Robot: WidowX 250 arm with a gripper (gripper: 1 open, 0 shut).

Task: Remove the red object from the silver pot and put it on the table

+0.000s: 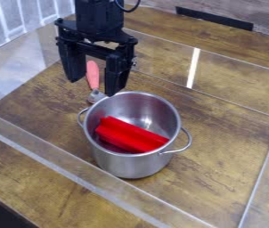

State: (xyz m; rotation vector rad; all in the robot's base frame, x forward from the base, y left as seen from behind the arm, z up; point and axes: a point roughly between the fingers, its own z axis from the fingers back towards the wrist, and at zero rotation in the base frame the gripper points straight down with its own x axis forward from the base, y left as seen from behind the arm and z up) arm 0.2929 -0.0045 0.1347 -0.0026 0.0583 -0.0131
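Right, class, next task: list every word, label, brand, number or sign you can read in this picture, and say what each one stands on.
There are none to read. The silver pot, the red block and the table show no lettering, and none can be made out on the black gripper at this size.
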